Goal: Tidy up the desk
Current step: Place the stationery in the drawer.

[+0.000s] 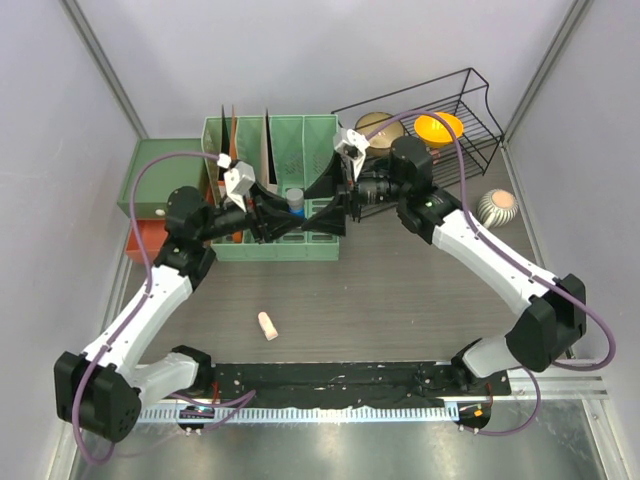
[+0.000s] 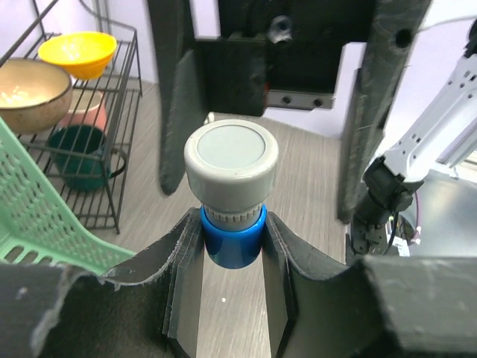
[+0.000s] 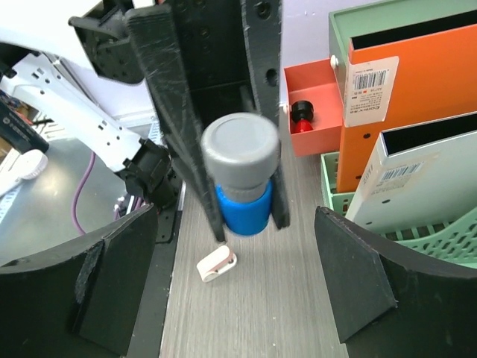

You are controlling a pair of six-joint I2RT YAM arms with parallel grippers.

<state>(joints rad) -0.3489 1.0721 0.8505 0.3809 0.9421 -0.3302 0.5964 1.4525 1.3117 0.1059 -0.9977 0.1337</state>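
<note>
The desk (image 1: 400,290) is a light grey wood-grain tabletop. My left gripper (image 1: 288,214) is shut on the blue body of a small cylinder with a grey cap (image 1: 296,203) and holds it above the desk, in front of the green file rack. In the left wrist view my fingers (image 2: 186,253) clamp the blue body (image 2: 232,242). My right gripper (image 1: 325,200) faces it, open and empty. Its fingers (image 2: 173,104) stand just short of the grey cap without touching it. In the right wrist view the cylinder (image 3: 242,179) hangs ahead of my open gripper (image 3: 237,224).
A green file rack (image 1: 320,135) holds orange and white folders (image 3: 417,89). A black wire basket (image 1: 480,110) holds a yellow bowl (image 1: 438,128) and a tan bowl (image 1: 378,125). A small white clip (image 1: 267,325) lies on the desk. A red tray (image 1: 143,240) and a striped pot (image 1: 497,207) stand at the sides.
</note>
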